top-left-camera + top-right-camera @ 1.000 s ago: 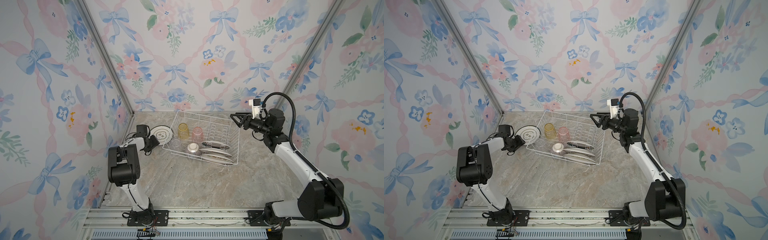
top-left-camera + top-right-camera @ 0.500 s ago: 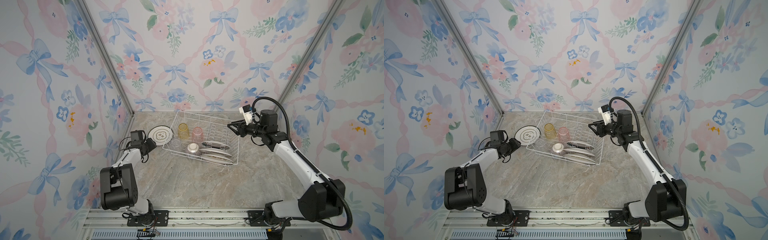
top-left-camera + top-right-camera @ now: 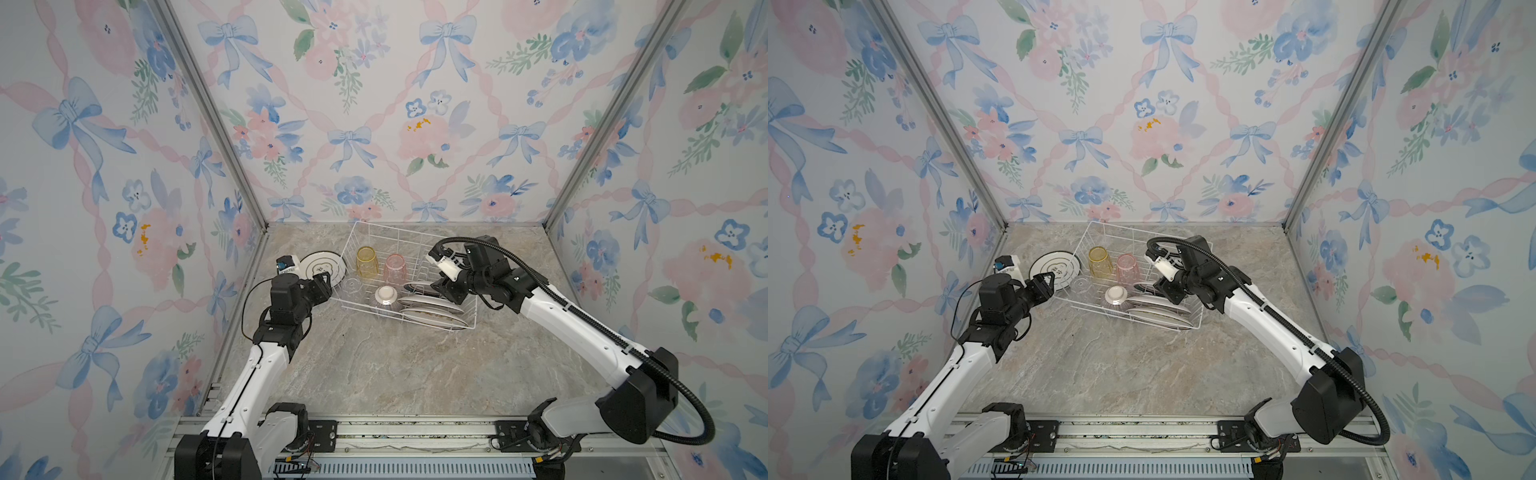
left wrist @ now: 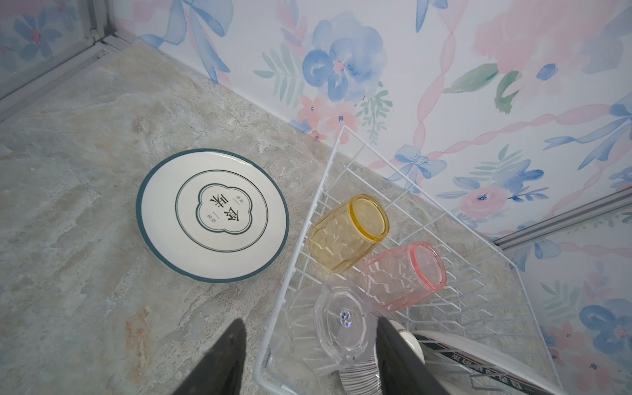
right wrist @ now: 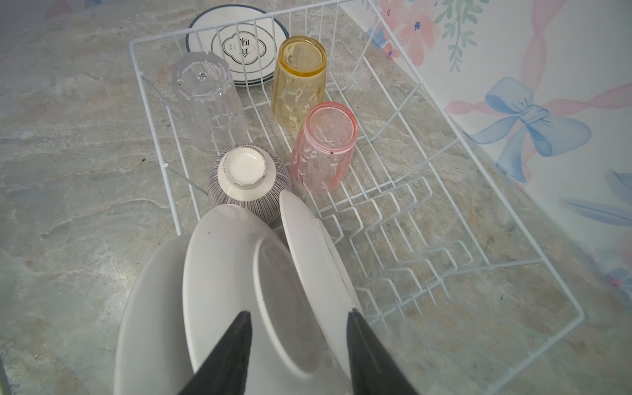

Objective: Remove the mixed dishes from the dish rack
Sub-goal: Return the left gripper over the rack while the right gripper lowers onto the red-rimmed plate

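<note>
Straddling glossy plates (image 5: 222, 273), right end effector (image 5: 301, 352) gapes empty; left end effector (image 4: 307, 359) (by faceted tumbler (image 4: 342, 321)) likewise

Dish rack (image 3: 415, 245): white wire. Table plate (image 4: 212, 215): white, rimmed in dark green, printed with a quatrefoil emblem and black characters. Yellow tumbler (image 4: 345, 236), pink tumbler (image 4: 403, 273), clear tumbler (image 4: 328, 325). Bowl (image 5: 246, 181): finely striped purplish, white foot. Racked plates (image 5: 222, 273): white undersides. Table (image 3: 395, 365): marbled grey-beige. Walls (image 3: 374, 124): papered with blue bows and pink ribbons.

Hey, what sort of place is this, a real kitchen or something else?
Likely a staged robot test booth, not a home kitchen: floral wallpaper panels box in a marble-look tabletop, two white-and-black robot arms sit on a metal rail and reach toward a white wire dish rack.
</note>
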Robot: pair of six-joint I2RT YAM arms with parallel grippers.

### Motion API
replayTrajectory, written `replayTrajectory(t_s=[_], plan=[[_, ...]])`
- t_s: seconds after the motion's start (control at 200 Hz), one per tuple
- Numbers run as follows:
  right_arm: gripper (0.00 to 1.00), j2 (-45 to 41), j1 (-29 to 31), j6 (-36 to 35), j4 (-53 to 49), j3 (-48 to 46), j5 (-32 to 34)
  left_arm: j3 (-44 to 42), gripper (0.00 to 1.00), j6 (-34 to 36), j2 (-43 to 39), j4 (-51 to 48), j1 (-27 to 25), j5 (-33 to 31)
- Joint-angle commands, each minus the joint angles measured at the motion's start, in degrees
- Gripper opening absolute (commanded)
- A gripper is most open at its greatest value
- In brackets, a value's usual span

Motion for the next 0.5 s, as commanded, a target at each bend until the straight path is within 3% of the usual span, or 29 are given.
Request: replayTrajectory(t_s=[0.0,0.15,0.495], plan=[[0.47,2.7,3.1,-3.0,-4.4,2.7,9.4,1.1,0.61,-0.1,-0.1,1.3,-1.0,0.3],[0.43,6.2,5.0,-4.1,-5.2,5.0,16.3,0.8,0.61,-0.7,0.4,3.8,-2.4,1.8],[0.37,11.6,5.5,-4.9,-7.2,8.3,19.0,0.2,0.60,-1.5,0.9,6.2,-3.3,3.1]])
